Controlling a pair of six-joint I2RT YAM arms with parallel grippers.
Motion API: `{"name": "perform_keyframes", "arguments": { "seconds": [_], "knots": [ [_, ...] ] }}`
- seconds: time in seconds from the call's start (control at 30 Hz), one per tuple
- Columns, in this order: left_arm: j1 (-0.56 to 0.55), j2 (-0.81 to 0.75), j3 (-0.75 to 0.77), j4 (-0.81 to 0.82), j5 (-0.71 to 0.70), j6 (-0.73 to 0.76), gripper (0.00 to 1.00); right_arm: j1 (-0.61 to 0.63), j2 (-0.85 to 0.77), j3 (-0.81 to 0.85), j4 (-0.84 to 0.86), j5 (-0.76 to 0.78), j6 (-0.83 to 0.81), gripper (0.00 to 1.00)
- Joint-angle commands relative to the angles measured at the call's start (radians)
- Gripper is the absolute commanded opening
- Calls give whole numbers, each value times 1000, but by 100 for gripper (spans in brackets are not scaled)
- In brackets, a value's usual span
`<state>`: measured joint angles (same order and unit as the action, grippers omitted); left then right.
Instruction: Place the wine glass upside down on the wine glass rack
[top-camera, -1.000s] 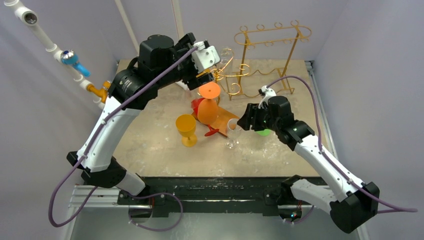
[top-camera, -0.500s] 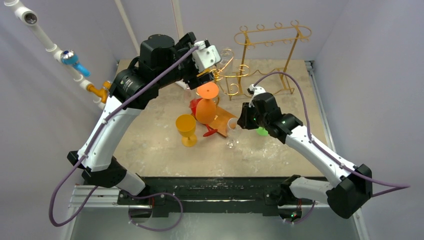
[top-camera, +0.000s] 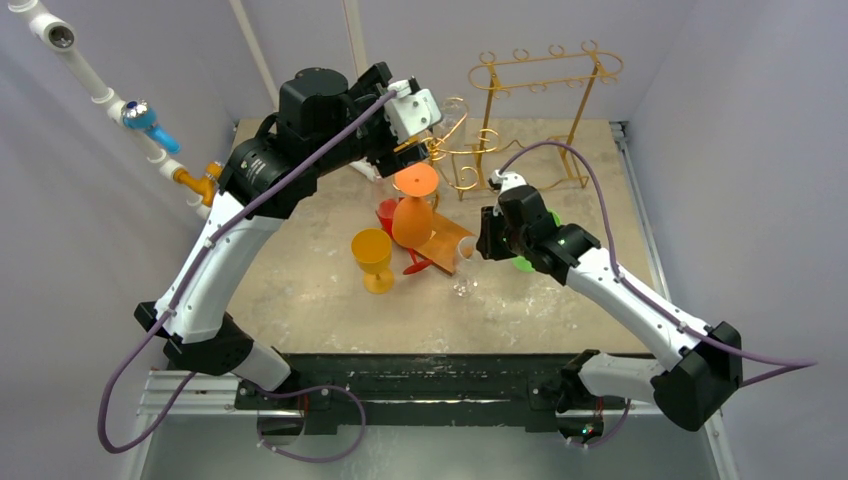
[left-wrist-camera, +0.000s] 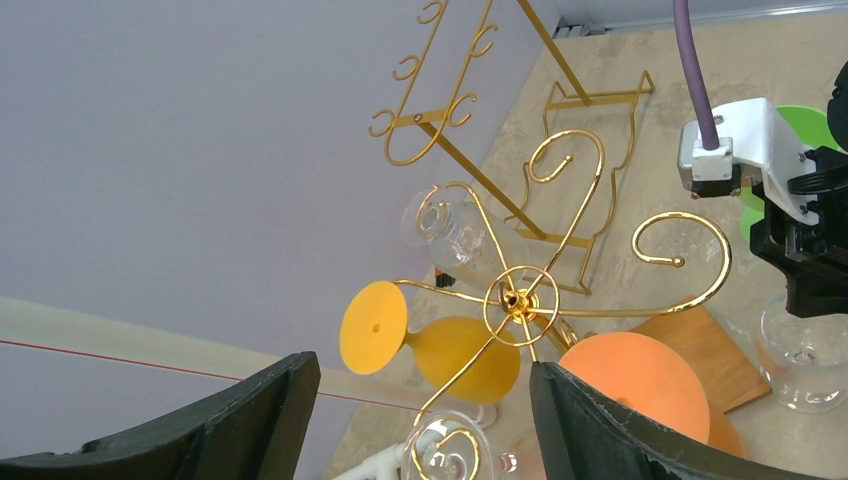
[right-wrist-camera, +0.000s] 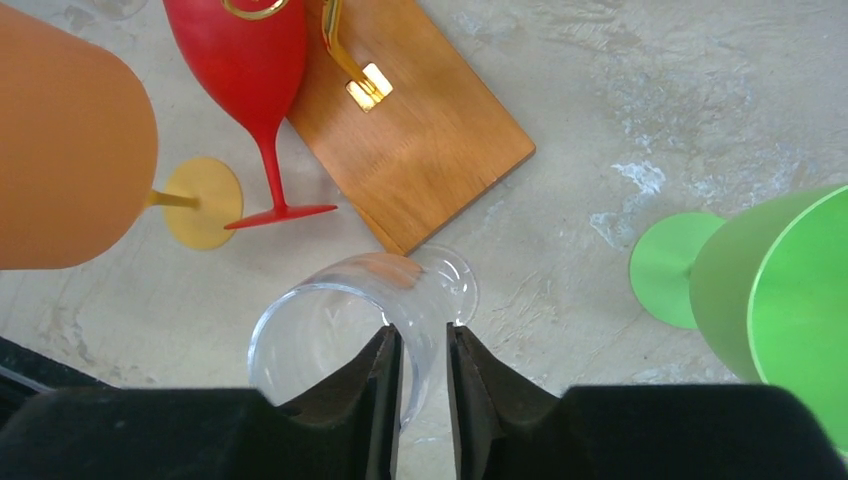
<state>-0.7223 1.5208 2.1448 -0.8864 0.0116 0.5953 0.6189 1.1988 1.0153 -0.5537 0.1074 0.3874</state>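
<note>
An upright clear wine glass (top-camera: 465, 266) stands on the table beside the wooden base (top-camera: 446, 238) of the gold spiral rack (top-camera: 468, 150). My right gripper (top-camera: 478, 250) is closing on its rim. In the right wrist view one finger sits inside the clear glass's bowl (right-wrist-camera: 330, 330) and the other outside, with the glass wall not yet pinched in my right gripper (right-wrist-camera: 422, 350). My left gripper (top-camera: 426, 132) hovers open above the spiral rack (left-wrist-camera: 518, 300). Nothing lies between the fingers of my left gripper (left-wrist-camera: 422, 372).
An orange glass (top-camera: 414, 214), a yellow-orange one (left-wrist-camera: 470, 350) and a clear glass (left-wrist-camera: 450, 225) hang on the rack. A yellow glass (top-camera: 373, 256) and a green glass (right-wrist-camera: 780, 290) stand on the table, with a red glass (right-wrist-camera: 245, 50) beside the base. A tall gold rack (top-camera: 545, 70) stands at the back.
My right arm has shifted left toward the clear glass and its jaws are closing onto the rim. The left arm has not moved.
</note>
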Motion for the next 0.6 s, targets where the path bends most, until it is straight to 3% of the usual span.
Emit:
{"name": "perform_keyframes", "arguments": {
  "seconds": [0.0, 0.2, 0.57],
  "knots": [
    [-3, -28, 2, -104, -265, -108, 82, 3, 19, -30, -117, 72, -22, 24],
    [-4, -28, 10, -112, -247, -95, 82, 4, -5, -22, -155, 79, -19, 0],
    [-4, -123, -157, 10, -119, -97, 82, 5, -138, 149, -267, 43, 0, 0]
  ]
}}
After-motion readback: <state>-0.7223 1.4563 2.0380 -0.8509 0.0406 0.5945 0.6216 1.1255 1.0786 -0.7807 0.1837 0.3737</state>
